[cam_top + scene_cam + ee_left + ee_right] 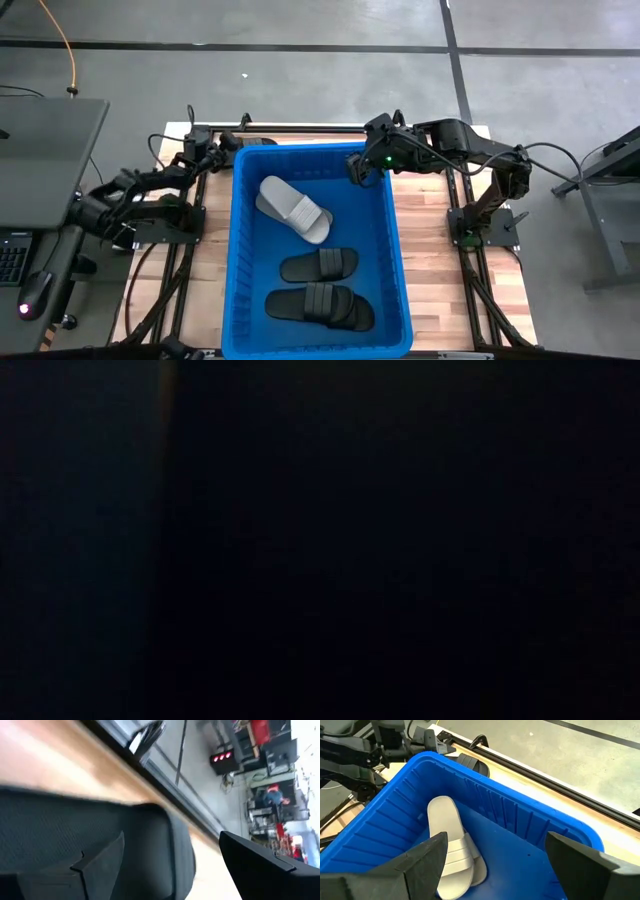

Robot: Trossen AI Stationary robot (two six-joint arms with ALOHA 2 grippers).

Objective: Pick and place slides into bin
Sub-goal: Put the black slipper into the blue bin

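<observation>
High view, bright-blue ribbed plastic bin (238, 250) on wooden table (440, 270), grey slides (293, 209) and black slides (318, 266) inside, left pincer (232, 143) fingers apart over black slide (474, 765) outside bin, right pincer (357, 170) fingers apart over rim.

One blue bin (238, 250), two light grey slides (293, 208), four black slides (318, 266)

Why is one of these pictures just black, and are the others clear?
The low view is almost wholly dark, showing nothing recognisable. The left wrist view is smeared with blur over a black slide. The high view is evenly lit and sharp; the right wrist view shows the bin and a white slide clearly.
</observation>
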